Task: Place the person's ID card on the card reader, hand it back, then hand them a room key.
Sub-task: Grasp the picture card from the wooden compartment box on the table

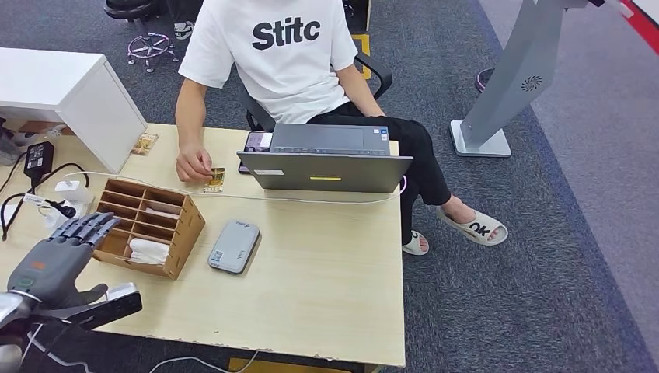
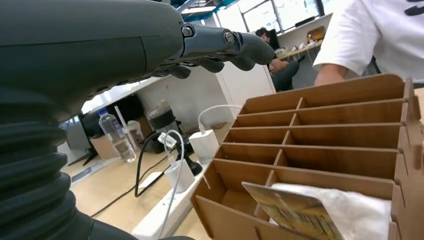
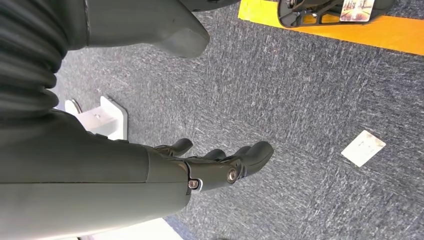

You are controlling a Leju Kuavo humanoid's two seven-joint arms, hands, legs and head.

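A person in a white shirt sits across the table, and the person's hand (image 1: 193,164) holds a yellow ID card (image 1: 215,179) down on the tabletop near the laptop. The grey card reader (image 1: 234,245) lies flat mid-table. A wooden slotted organizer (image 1: 150,224) stands left of it with white tissues in a front slot; a yellowish card (image 2: 292,212) leans in a front compartment. My left hand (image 1: 64,251) hovers open beside the organizer's near left corner, fingers spread, holding nothing. My right hand (image 3: 220,164) hangs over the carpet, fingers loosely apart and empty.
An open grey laptop (image 1: 326,159) stands at the table's far edge with a white cable running across the table. A power strip (image 1: 58,210), chargers and black cables crowd the left side beside a white cabinet (image 1: 70,97). A small card (image 1: 144,143) lies by the cabinet.
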